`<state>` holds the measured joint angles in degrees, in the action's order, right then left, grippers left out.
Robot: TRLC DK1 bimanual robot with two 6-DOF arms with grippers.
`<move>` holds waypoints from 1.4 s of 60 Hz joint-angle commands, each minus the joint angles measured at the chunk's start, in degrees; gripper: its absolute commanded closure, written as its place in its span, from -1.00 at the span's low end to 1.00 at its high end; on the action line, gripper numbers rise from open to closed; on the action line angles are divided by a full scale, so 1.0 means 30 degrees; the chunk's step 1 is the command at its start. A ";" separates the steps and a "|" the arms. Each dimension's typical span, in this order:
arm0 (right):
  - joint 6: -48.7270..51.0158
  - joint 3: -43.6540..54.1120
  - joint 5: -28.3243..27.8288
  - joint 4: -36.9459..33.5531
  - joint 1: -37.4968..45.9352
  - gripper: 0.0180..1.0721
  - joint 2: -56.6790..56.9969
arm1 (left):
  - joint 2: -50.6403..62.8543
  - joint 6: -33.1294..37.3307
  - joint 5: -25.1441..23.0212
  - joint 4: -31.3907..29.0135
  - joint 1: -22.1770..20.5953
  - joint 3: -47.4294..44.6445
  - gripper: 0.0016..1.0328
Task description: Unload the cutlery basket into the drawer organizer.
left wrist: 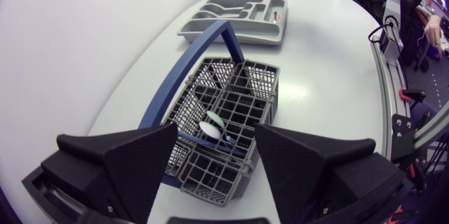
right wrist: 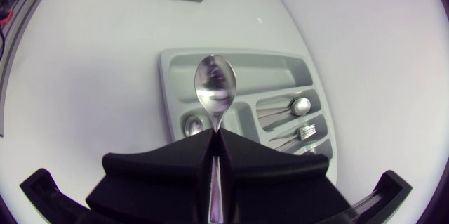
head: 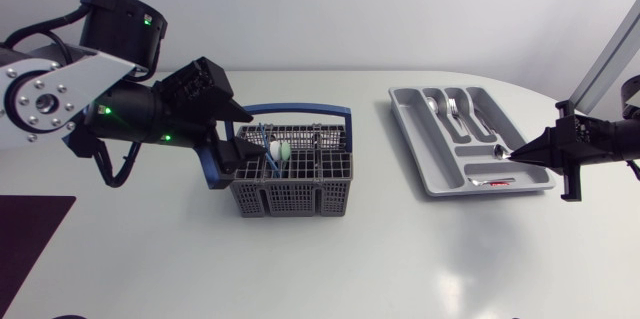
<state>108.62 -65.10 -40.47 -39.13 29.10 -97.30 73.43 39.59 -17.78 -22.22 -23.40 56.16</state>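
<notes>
Okay, your right gripper (head: 512,155) (right wrist: 214,136) is clamped tight on a spoon (head: 499,150) (right wrist: 214,87). Both fingers pinch the handle with no gap between them, and the bowl sticks out ahead of the fingertips. In the head view that arm comes in from 3 o'clock. The spoon's bowl sits over the drawer organizer (head: 408,137) (right wrist: 166,87), toward the tray's 4 o'clock corner. I cannot tell whether it touches the tray.

Inside the organizer you already have another spoon (head: 432,105) (right wrist: 300,106) and a fork (head: 452,109) (right wrist: 305,133) in the long slots. A red-handled piece (head: 490,182) lies in the cross compartment at the tray's 6 o'clock end.

Now your left gripper (head: 243,137) (left wrist: 216,138): its fingers are spread wide and hold nothing. It hangs at the 9 o'clock side of the cutlery basket (head: 290,197) (left wrist: 256,76), and from the wrist view the basket's near cells show between the two fingers.

The basket stands upright on the table (head: 400,259) with its blue handle (head: 300,111) (left wrist: 210,48) arched over the top. It is well apart from the organizer, which lies at the basket's 3 o'clock. A pale green utensil (head: 284,148) (left wrist: 212,121) stands in the basket, with a blue-handled utensil (head: 268,154) just beside it at its 9 o'clock. Both are in cells near the open left fingers, and neither is touched.
</notes>
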 commanded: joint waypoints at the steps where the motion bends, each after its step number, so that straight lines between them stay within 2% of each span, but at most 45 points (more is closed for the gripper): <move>1: 0.2202 -0.1034 0.0921 -0.0666 -0.0091 0.89 -0.2080 | -0.0043 -0.0776 -0.0489 0.0726 0.0123 -0.0820 -0.56; 18: 0.2261 -0.2792 0.2884 -0.0168 -0.1146 0.89 -0.4951 | 0.0573 -0.1333 -0.0958 0.1781 0.0153 -0.1084 -0.56; 28: 0.1939 -0.3231 0.4788 -0.0021 -0.1908 0.86 -0.5625 | 0.0866 -0.1772 -0.1046 0.1839 -0.0023 -0.0967 -0.56; 31: 0.1499 -0.3466 0.5140 0.0008 -0.2025 0.67 -0.5830 | 0.0895 -0.1889 -0.1046 0.1839 -0.0052 -0.0967 -0.56; 39: 0.0708 -0.3729 0.5374 0.0213 -0.2025 0.37 -0.5800 | 0.1041 -0.2505 -0.1573 0.1810 0.0241 -0.0791 -0.56; 42: 0.0474 -0.3729 0.5316 0.0213 -0.1966 0.17 -0.5566 | 0.1071 -0.2768 -0.1778 0.1781 0.0387 -0.0761 -0.56; 44: 0.0210 -0.3700 0.5286 0.0213 -0.1937 -0.15 -0.5361 | 0.1071 -0.2944 -0.1866 0.1781 0.0446 -0.0820 -0.56; 45: 0.0093 -0.3700 0.5257 0.0213 -0.1908 -0.42 -0.5244 | 0.1071 -0.3061 -0.1866 0.1781 0.0475 -0.0849 -0.56; 46: -0.0024 -0.3671 0.5169 0.0213 -0.1879 -0.78 -0.5127 | 0.1071 -0.3178 -0.1983 0.1752 0.0504 -0.0879 -0.56; 47: -0.0083 -0.3612 0.5052 0.0213 -0.1849 -0.99 -0.4951 | 0.1041 -0.3178 -0.2042 0.1781 0.0534 -0.0937 -0.56; 49: -0.0142 -0.3407 0.4730 0.0213 -0.1732 -0.91 -0.4599 | 0.0983 -0.3178 -0.2100 0.1781 0.0534 -0.1113 -0.56; 53: -0.0259 -0.2938 0.4144 0.0213 -0.1586 -0.91 -0.3808 | 0.0807 -0.3149 -0.2247 0.1839 0.0827 -0.1435 -0.56; 61: -0.1020 -0.1942 0.2942 0.0184 -0.1293 -0.91 -0.2402 | 0.0719 -0.3120 -0.3770 0.2308 0.1940 -0.2373 -0.56; 68: -0.1226 -0.0565 0.1712 0.0096 -0.1058 -0.91 -0.0879 | 0.0075 -0.3208 -0.4825 0.4916 0.2848 -0.4336 -0.56; 76: -0.1226 0.0929 0.0716 0.0037 -0.0941 -0.91 0.0528 | 0.0104 -0.3237 -0.5001 0.8050 0.2819 -0.6299 -0.56; 84: -0.1226 0.2189 0.0042 0.0037 -0.0941 -0.91 0.1670 | 0.0368 -0.3383 -0.5089 0.9720 0.2526 -0.6885 -0.56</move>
<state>105.36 -61.49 -39.24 -38.61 25.98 -94.39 74.52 30.98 -32.27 4.27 -15.25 36.71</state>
